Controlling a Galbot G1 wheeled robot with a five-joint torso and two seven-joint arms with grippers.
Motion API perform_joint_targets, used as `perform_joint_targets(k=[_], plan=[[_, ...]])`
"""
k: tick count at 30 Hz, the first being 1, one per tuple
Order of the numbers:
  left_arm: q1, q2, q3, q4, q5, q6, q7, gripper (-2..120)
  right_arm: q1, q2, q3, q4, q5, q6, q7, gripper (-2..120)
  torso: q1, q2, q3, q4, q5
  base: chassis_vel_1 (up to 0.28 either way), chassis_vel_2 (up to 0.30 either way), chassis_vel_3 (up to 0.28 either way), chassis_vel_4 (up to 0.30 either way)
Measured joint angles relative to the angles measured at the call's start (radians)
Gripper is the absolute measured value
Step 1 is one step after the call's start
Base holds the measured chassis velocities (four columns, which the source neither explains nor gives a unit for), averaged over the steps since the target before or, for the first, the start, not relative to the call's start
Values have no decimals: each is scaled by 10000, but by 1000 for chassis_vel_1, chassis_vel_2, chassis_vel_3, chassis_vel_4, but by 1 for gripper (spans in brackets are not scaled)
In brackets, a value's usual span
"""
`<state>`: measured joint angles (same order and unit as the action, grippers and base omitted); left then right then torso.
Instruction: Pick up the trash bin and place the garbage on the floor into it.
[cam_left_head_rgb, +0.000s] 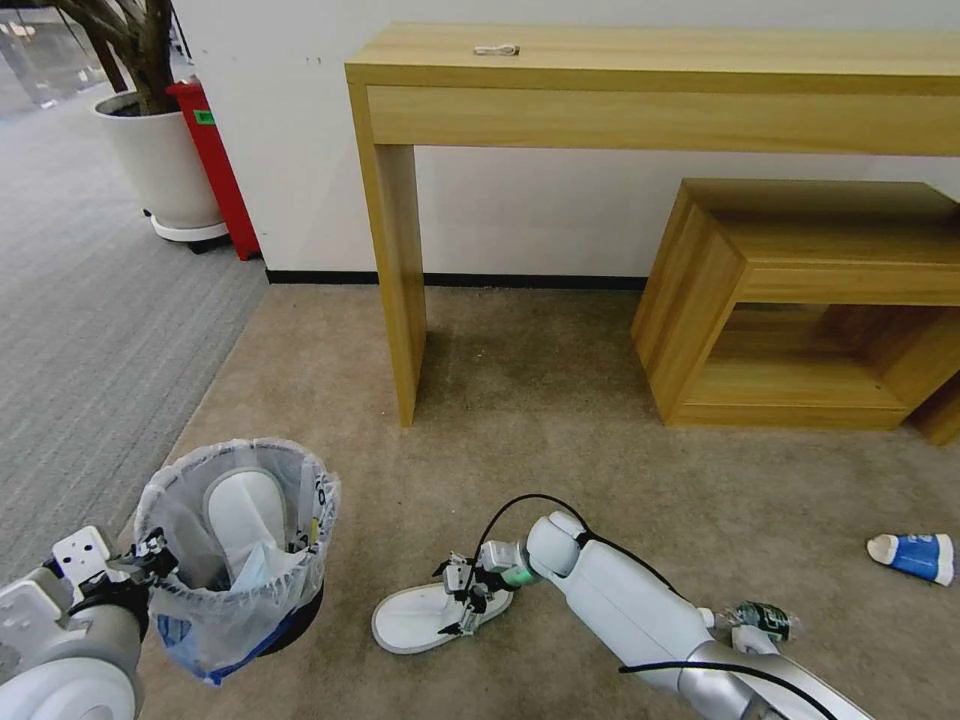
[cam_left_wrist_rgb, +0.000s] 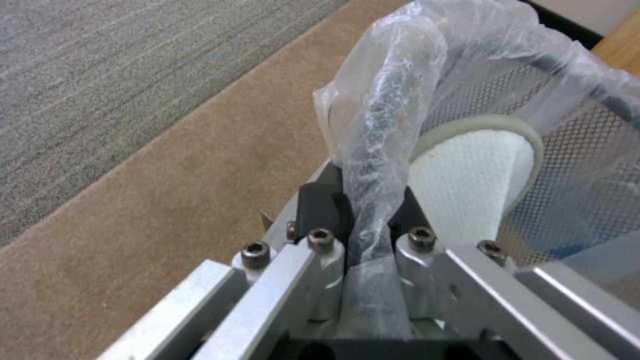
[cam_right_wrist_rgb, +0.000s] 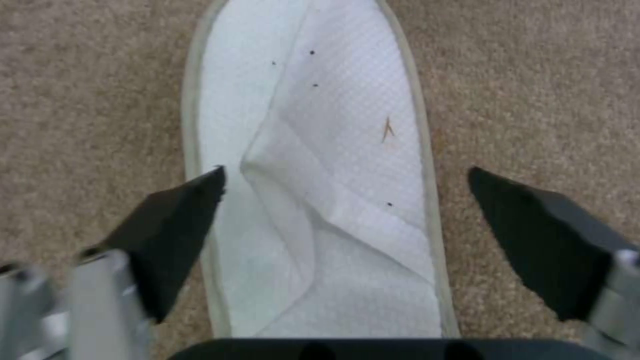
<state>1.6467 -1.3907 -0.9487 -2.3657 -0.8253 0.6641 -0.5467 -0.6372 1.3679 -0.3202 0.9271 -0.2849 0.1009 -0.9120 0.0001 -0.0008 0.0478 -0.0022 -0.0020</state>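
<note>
The trash bin (cam_left_head_rgb: 235, 560), a black mesh bin lined with a crinkly whitish bag, hangs at the lower left of the head view. My left gripper (cam_left_head_rgb: 150, 560) is shut on its bagged rim (cam_left_wrist_rgb: 373, 210). Inside it stand a white slipper (cam_left_head_rgb: 243, 510) and a light blue mask (cam_left_head_rgb: 262, 568). A second white slipper (cam_left_head_rgb: 425, 615) lies flat on the beige floor (cam_left_head_rgb: 560, 470). My right gripper (cam_left_head_rgb: 462, 595) is open, its black fingertips (cam_right_wrist_rgb: 193, 200) on either side of that slipper (cam_right_wrist_rgb: 320, 165). A blue paper cup (cam_left_head_rgb: 912, 556) and a green-labelled bottle (cam_left_head_rgb: 762, 620) lie on the carpet at right.
A tall wooden console table (cam_left_head_rgb: 650, 90) stands against the wall with a low wooden shelf unit (cam_left_head_rgb: 810, 300) under its top. Grey striped carpet (cam_left_head_rgb: 90, 330) runs along the left, with a white plant pot (cam_left_head_rgb: 165, 165) and a red box (cam_left_head_rgb: 215, 165) at the back.
</note>
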Motion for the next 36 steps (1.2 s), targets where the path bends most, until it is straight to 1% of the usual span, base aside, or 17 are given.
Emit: perform_joint_targets(k=[2, 3, 6, 7, 10, 11, 13, 16, 21, 22, 24, 26, 29, 30, 33, 34, 36], plan=[[-5, -7, 9, 35, 9, -5, 2, 3, -6, 32, -3, -58, -2, 28, 159, 77, 0, 0, 0, 0, -1, 0, 0, 0, 0], [-5, -7, 9, 35, 9, -5, 2, 3, -6, 32, -3, -58, -2, 28, 159, 77, 0, 0, 0, 0, -1, 0, 0, 0, 0], [-22, -10, 19, 48, 13, -11, 11, 3, -27, 99, -27, -174, -29, 76, 400, 65, 0, 0, 0, 0, 0, 0, 0, 0, 0], [-22, -10, 19, 48, 13, -11, 11, 3, -27, 99, -27, -174, -29, 76, 400, 65, 0, 0, 0, 0, 0, 0, 0, 0, 0], [-39, 8, 19, 78, 13, -12, 14, 3, -37, 170, -23, -283, -176, 168, 443, 48, 0, 0, 0, 1, 0, 0, 0, 0, 0], [-39, 8, 19, 78, 13, -12, 14, 3, -37, 170, -23, -283, -176, 168, 443, 48, 0, 0, 0, 1, 0, 0, 0, 0, 0], [-42, 10, 19, 81, 13, -14, 16, 3, -39, 171, -18, -288, -221, 209, 448, 38, 0, 0, 0, 0, 0, 0, 0, 0, 0], [-42, 8, 19, 82, 13, -17, 19, 3, -53, 153, -3, -287, -231, 232, 507, 28, 0, 0, 0, 1, 0, 0, 0, 0, 0], [-43, 12, 22, 88, 9, -20, 26, 3, -108, 83, 68, -101, -153, 238, 674, 11, 0, 0, 0, 0, 0, 0, 0, 0, 0], [-43, 12, 22, 88, 9, -20, 26, 3, -108, 83, 68, -101, -153, 238, 674, 11, 0, 0, 0, 0, 0, 0, 0, 0, 0], [-59, 23, 43, 88, 8, -20, 26, 3, -121, -4, 100, 132, 36, 228, 765, 1, 0, 0, 0, 1, 0, 0, 0, 0, 0], [-69, 39, 57, 88, 8, -20, 27, 3, -126, -123, 96, 386, 218, 223, 833, 0, 0, 0, 0, 1, 1, 0, 0, 0, 0], [-79, 69, 104, 91, 11, -20, 24, 3, -139, -637, 102, 1556, 1090, 192, 912, 0, 0, 0, 1, 1, 1, 0, 0, 0, 0], [-79, 69, 104, 91, 11, -20, 24, 3, -139, -637, 102, 1556, 1090, 192, 912, 0, 0, 0, 1, 1, 1, 0, 0, 0, 0], [-80, 76, 156, 111, 32, -20, 23, 3, -194, -1523, 292, 3131, 2518, 163, 915, 0, 0, 0, 0, 4, 2, 0, 0, 0, 0], [-80, 76, 156, 111, 32, -20, 23, 3, -194, -1523, 292, 3131, 2518, 163, 915, 0, 0, 0, 0, 4, 2, 0, 0, 0, 0], [-103, 127, 167, 143, 43, -20, 20, 3, -235, -2449, 517, 4164, 3467, 124, 822, 0, 0, 0, 1, 1, 3, 0, 0, 0, 0]])
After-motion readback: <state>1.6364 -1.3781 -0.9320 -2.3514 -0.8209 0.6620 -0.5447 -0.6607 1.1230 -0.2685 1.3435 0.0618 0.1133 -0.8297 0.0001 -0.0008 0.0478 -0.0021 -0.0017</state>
